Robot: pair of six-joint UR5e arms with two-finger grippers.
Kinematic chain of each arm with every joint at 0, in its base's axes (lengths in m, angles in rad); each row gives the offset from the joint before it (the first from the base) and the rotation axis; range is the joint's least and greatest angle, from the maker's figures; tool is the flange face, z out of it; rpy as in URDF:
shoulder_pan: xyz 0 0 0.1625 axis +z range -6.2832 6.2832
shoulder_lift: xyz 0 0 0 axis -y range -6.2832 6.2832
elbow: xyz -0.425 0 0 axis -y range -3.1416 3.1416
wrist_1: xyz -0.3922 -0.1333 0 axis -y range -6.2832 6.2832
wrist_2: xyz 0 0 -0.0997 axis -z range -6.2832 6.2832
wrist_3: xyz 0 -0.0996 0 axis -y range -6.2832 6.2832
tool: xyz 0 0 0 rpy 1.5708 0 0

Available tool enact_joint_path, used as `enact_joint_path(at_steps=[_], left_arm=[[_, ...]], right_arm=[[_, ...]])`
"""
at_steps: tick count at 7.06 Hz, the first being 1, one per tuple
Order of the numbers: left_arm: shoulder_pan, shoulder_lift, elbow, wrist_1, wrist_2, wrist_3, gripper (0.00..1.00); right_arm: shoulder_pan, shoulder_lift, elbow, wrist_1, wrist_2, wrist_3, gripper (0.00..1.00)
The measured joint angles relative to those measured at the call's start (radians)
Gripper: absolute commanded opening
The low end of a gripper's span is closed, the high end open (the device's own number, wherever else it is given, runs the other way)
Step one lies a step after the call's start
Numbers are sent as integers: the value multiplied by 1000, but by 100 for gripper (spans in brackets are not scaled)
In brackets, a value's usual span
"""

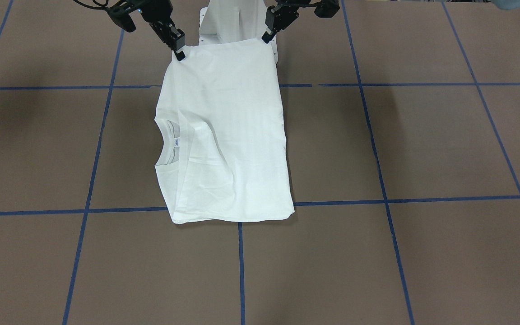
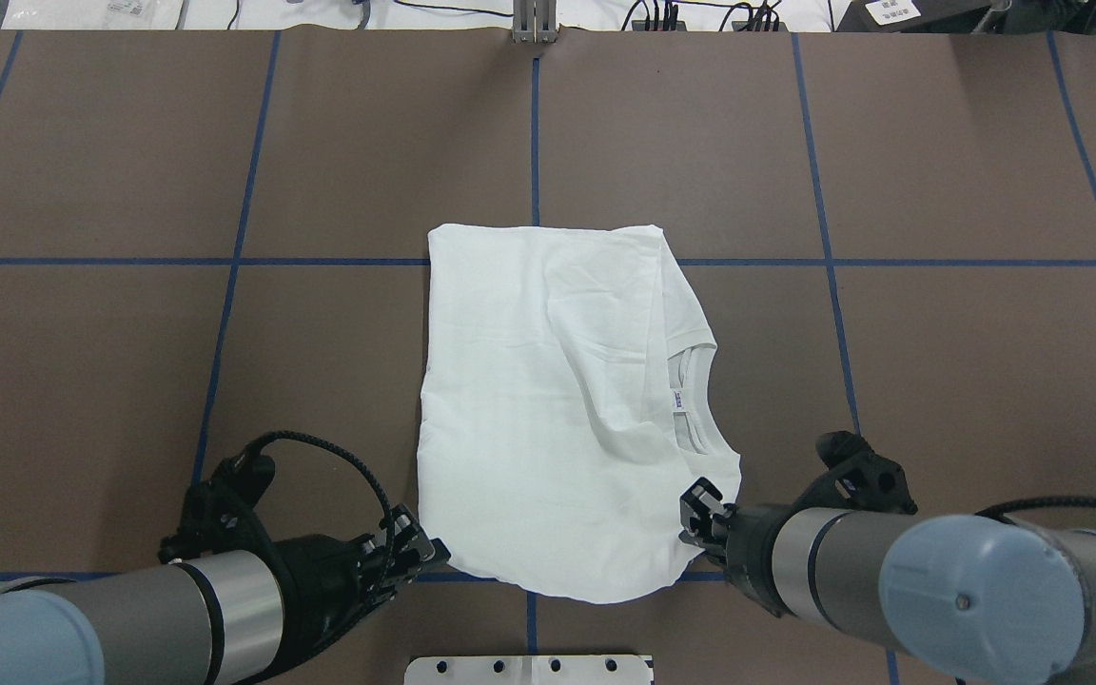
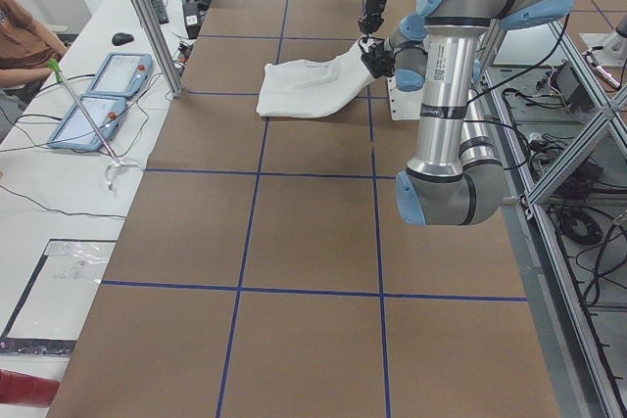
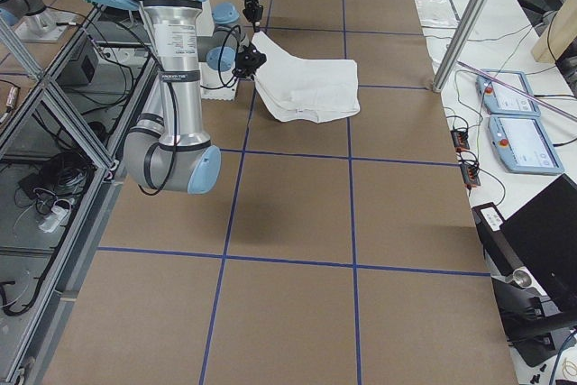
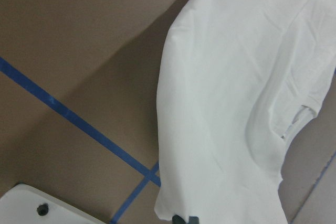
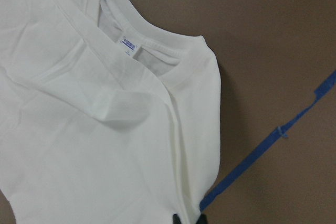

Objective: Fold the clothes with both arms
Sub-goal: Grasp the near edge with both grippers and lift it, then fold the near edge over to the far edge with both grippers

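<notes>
- The right arm (image 2: 938, 590) is reaching in from the robot's edge of the table (image 2: 938, 143). The right tool (image 2: 696, 515) is pinching the shirt (image 2: 548, 409) at its near corner on the collar side, fingers pressed together on the cloth.
- The left arm (image 2: 129, 609) is reaching in alongside. The left tool (image 2: 420, 544) is likewise pinching the shirt's other near corner.
- The shirt is lying folded into a rough rectangle near the table's middle. Its near edge is hanging raised off the table between the two tools. Its far part is lying flat across a blue tape line (image 2: 82, 261).
- The collar (image 6: 176, 59) is facing the robot's right, with the neck label (image 6: 129, 44) showing inside it.
- The white base (image 2: 529, 669) is sitting at the table's near edge, just behind the raised cloth.
</notes>
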Motion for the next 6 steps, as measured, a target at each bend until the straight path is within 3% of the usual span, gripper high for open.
enact_joint_path(at_steps=[2, 4, 6], left_arm=[[-172, -108, 101, 8, -69, 151, 0], [-325, -225, 329, -21, -159, 278, 0], [-415, -284, 498, -103, -176, 347, 0]], right_arm=[[181, 110, -126, 0, 140, -106, 0], [330, 231, -308, 5, 228, -231, 0], [414, 323, -449, 7, 278, -306, 0]])
